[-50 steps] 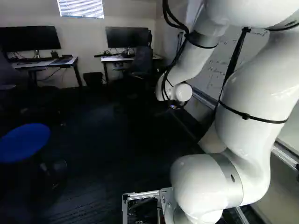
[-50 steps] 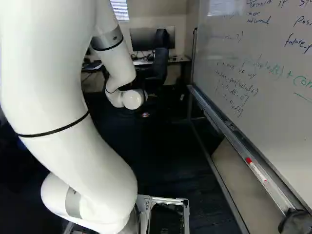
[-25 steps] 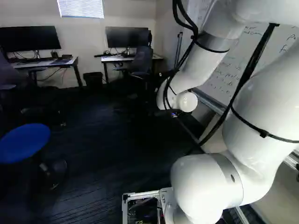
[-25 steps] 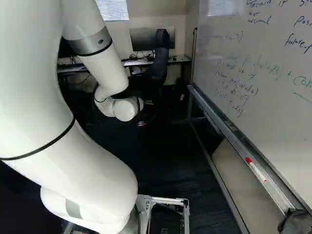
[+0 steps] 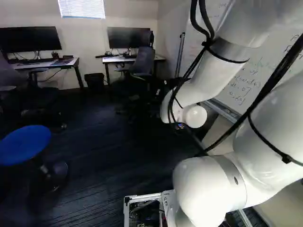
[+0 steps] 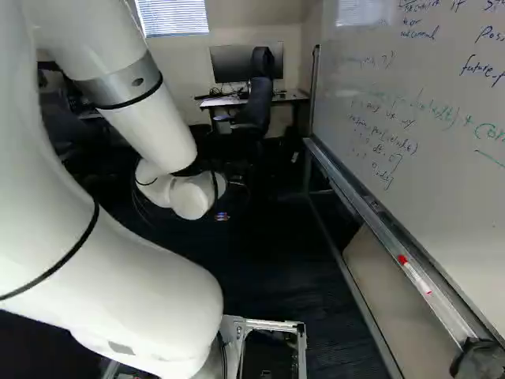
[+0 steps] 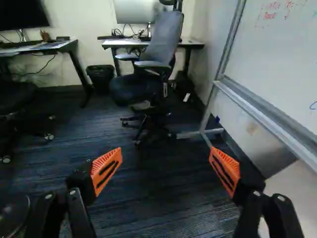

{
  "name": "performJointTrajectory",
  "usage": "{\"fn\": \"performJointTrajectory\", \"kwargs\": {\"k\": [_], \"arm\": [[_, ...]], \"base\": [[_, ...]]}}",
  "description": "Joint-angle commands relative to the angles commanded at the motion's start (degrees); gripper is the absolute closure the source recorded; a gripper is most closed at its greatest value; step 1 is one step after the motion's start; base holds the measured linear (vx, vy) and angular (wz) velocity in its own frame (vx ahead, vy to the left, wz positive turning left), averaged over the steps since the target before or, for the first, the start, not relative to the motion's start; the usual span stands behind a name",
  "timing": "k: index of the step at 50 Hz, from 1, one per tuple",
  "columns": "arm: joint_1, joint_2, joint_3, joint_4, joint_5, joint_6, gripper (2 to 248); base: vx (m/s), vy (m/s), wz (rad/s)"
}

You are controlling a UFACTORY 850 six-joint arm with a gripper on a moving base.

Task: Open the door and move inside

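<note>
No door shows in any view. In the right base view my gripper (image 6: 222,215) is barely visible, a small bit just past the white wrist joint, low over the dark floor. The wrist view shows the gripper (image 7: 165,168) open, its two orange pads (image 7: 106,170) wide apart with nothing between them but dark carpet (image 7: 163,186) beyond.
Ahead of the gripper stands an office chair (image 7: 151,64) before a desk (image 7: 190,44), with a bin (image 7: 100,77) beside it. A framed whiteboard (image 6: 410,118) runs along the right base view's right side. A blue stool (image 5: 24,144) stands at the left base view's left.
The base has not moved. My arm has folded back: its wrist has come lower and nearer the base, while the upper links have shifted closer to the base cameras.
</note>
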Motion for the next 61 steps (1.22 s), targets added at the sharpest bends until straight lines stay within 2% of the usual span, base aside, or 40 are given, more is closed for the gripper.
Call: {"fn": "performJointTrajectory", "kwargs": {"k": [27,61], "arm": [[0.45,4.01,4.92,1.41,1.13,0.00,3],[0.51,4.57,5.60,1.61,1.29,0.00,3]], "base": [[0.000,0.000,0.000],[0.000,0.000,0.000]]}}
